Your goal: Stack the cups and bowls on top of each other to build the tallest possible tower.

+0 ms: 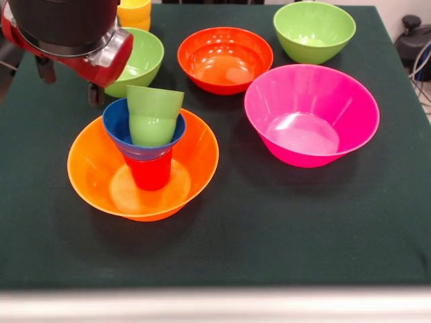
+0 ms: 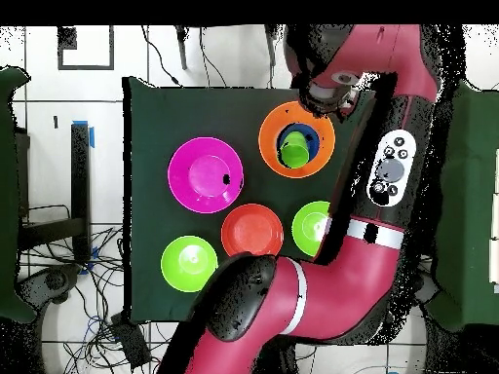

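Tower (image 1: 149, 138) stands in the large orange bowl (image 1: 87, 175) at the worktop's (image 1: 269, 235) near left: red cup (image 1: 149, 173), blue bowl (image 1: 114, 124), green cups (image 1: 153, 114) tilted on top. The claw (image 1: 67, 77) hangs just behind; its grip, I cannot tell.

On the dark green tabletop (image 1: 283, 229) a large orange bowl (image 1: 87, 171) holds a red cup (image 1: 149, 172) standing upright. A small blue bowl (image 1: 116, 122) sits on the cup, and light green cups (image 1: 153, 116), nested and tilted, rest inside it. The red and black arm (image 1: 67, 33) hangs over the upper left. Behind stand a green bowl (image 1: 145, 57), a red-orange bowl (image 1: 225, 59), another green bowl (image 1: 314, 30) and yellow cups (image 1: 134, 13). A large pink bowl (image 1: 311, 114) sits to the right.
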Tool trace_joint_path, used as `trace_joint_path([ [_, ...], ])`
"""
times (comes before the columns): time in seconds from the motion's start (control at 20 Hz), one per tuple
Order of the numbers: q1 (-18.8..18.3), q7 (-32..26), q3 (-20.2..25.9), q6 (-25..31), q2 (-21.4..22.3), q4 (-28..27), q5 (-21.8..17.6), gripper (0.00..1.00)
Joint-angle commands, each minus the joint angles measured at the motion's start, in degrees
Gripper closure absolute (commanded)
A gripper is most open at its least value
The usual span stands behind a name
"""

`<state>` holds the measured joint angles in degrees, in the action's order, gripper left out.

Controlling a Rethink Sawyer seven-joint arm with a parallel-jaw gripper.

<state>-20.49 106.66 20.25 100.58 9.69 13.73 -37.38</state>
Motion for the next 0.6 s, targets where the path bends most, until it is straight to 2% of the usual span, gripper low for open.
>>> trace_joint_path([
  [0.05,1.1,17.4,-1.8,3.5,2.2,7.1,2.6,0.00],
  [0.35,3.1,30.9,-4.0,2.5,2.6,9.6,7.0,0.00],
  [0.6,4.2,37.7,-4.5,1.6,2.1,10.5,10.9,0.00],
])
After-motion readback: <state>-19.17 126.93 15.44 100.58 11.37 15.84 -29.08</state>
